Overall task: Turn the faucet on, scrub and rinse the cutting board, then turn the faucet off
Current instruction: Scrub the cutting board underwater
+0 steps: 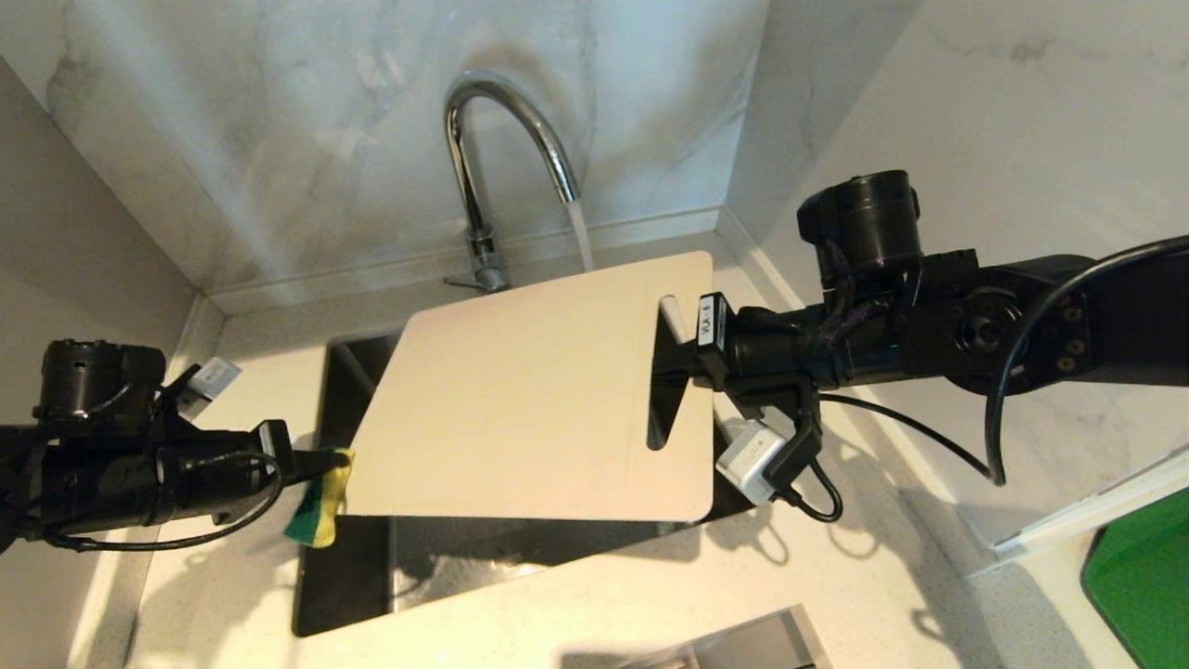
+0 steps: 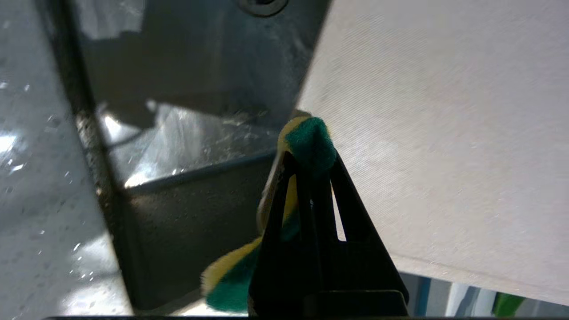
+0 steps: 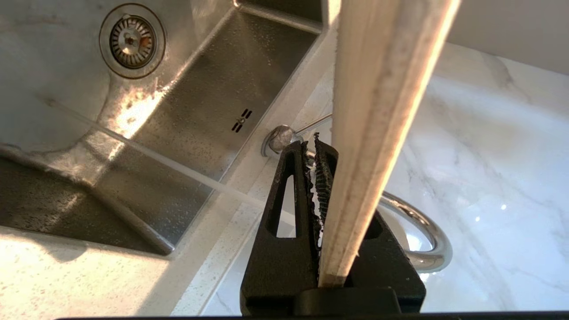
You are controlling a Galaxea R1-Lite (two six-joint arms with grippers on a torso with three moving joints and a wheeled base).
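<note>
Head view: faucet (image 1: pixel 502 167) top centre, water running from the spout down behind the board's far edge. Board (image 1: pixel 529 400) mid-frame, held tilted over the sink (image 1: pixel 344 557). Right gripper (image 1: pixel 683 358) comes in from the right, jaws clamped on the board at its handle cutout. Left gripper (image 1: pixel 311 462) at left, jaws pinched tight on a green-and-yellow sponge (image 1: pixel 320 506), which sits at the board's left edge. Green tray (image 1: pixel 1138 576) lower right corner.

Left wrist view: gripper (image 2: pixel 311 166) lower centre, fingers nearly together with the sponge (image 2: pixel 309 144) squeezed between the tips; more sponge hangs out beside the fingers. Board (image 2: pixel 435 133) fills the right half, sponge just touching its edge. Sink (image 2: pixel 186 178) left of centre.

Right wrist view: gripper (image 3: pixel 318 155) bottom centre, jaws closed on the board (image 3: pixel 378 111), seen edge-on, running up through the frame. Faucet (image 3: pixel 426 231) curves behind at right. Water stream crosses the sink (image 3: pixel 200 89); drain (image 3: pixel 132 40) upper left.
</note>
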